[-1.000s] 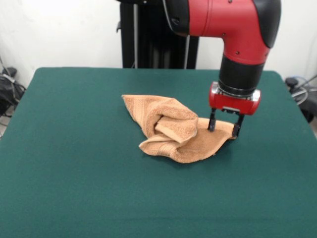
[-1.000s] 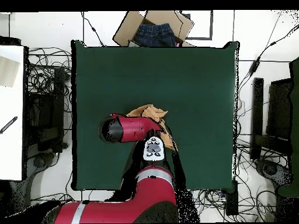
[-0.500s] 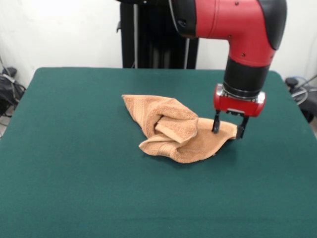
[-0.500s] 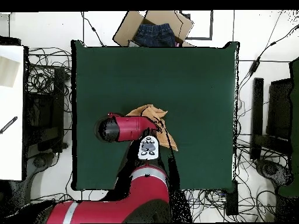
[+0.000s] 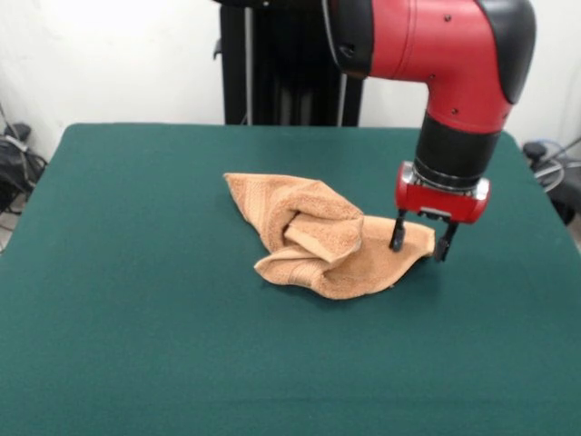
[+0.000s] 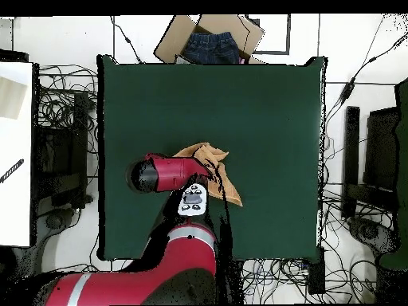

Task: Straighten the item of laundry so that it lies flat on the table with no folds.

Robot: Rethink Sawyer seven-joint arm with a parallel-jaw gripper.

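Green felt covers the single table [image 5: 136, 345], on which one arm, one towel and one gripper are counted. The red and black arm [image 5: 427, 41] is seen to have shifted toward the right of the front view over the last second, carrying the gripper [image 5: 420, 242] slightly along at the cloth's right-hand corner. The orange-tan towel [image 5: 322, 238] lies near the table's centre, bunched, with a rolled fold across its middle; its shape is unchanged. The fingers are held apart, one on the corner and one just off it on the felt, nothing being gripped. A corner grasp is judged to be in preparation; flattening is not yet begun.
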